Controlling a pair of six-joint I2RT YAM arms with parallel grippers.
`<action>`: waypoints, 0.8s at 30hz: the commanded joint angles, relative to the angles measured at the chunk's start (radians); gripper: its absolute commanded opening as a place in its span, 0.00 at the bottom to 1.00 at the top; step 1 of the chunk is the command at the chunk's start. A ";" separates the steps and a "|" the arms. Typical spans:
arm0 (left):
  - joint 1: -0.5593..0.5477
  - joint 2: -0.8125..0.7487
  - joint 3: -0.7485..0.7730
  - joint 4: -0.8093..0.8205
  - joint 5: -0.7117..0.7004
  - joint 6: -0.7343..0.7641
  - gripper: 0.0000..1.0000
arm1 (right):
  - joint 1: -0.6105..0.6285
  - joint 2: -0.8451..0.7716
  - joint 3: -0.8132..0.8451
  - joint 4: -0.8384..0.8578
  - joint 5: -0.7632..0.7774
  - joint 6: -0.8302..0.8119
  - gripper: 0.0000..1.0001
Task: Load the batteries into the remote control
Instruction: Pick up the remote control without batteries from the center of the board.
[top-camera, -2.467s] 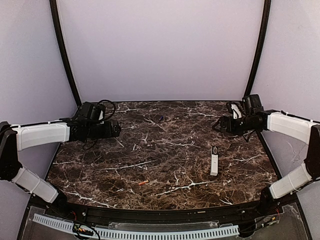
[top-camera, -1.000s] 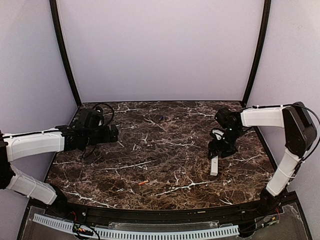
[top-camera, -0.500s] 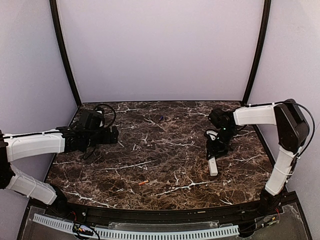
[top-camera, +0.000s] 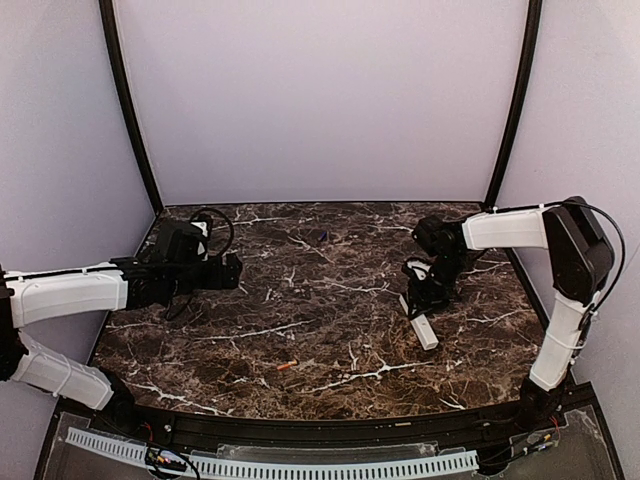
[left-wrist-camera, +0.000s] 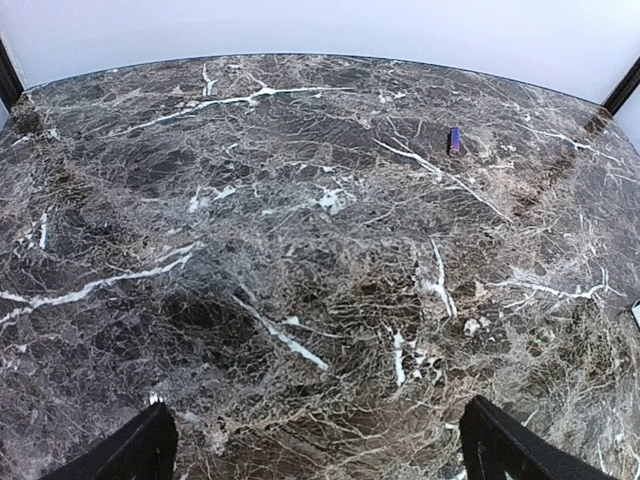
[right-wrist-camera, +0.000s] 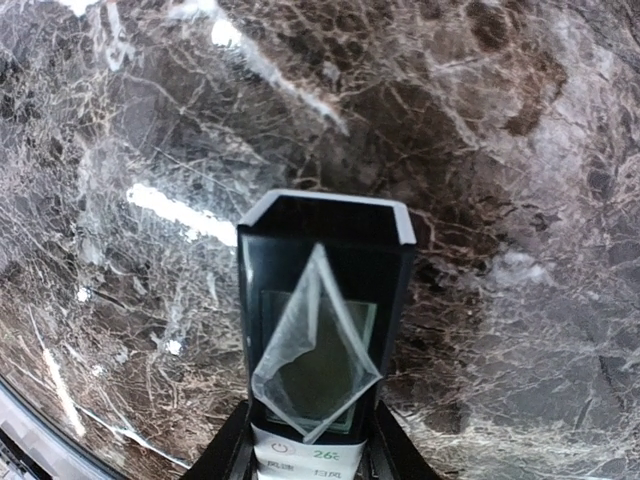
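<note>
Two fingers (right-wrist-camera: 228, 455) of the right gripper (top-camera: 424, 297) sit narrow against either side of the remote (top-camera: 426, 333). They appear to be clamped on its far end, though the contact itself is only partly in view. From the wrist, that end shows a dark face with a loose clear film (right-wrist-camera: 315, 350) peeling off it. From above, the white rest of the remote runs out toward the near edge, lying at a slant on the counter (top-camera: 330, 300).

The left gripper (left-wrist-camera: 315, 455) hangs wide open with nothing between its tips, well apart from the remote and across the counter from it. One orange battery (top-camera: 286, 366) lies alone, well apart from the remote and nearer the front edge, on the left arm's side. A small dark object (left-wrist-camera: 454, 139) lies beyond the remote toward the back wall. It may be a second battery, but it is too small to tell.

The step in hand looks like securing the remote, and no battery is loaded yet. I cannot tell whether the battery bay is open or which way it faces. Next, the right arm likely has to hold the remote steady with the bay facing up. The left arm would then have to come down over the orange battery and pinch it across its thin body. The battery is round and could roll off under a skewed grip.
</note>
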 joint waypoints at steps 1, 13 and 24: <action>-0.008 0.001 0.011 -0.008 0.029 0.021 1.00 | 0.008 0.035 0.004 0.019 -0.010 -0.030 0.36; -0.016 0.006 0.011 0.043 0.088 0.028 1.00 | 0.006 -0.012 0.054 0.033 -0.074 -0.062 0.18; -0.016 -0.017 -0.035 0.308 0.462 0.074 1.00 | -0.013 -0.250 0.076 0.546 -0.478 0.058 0.00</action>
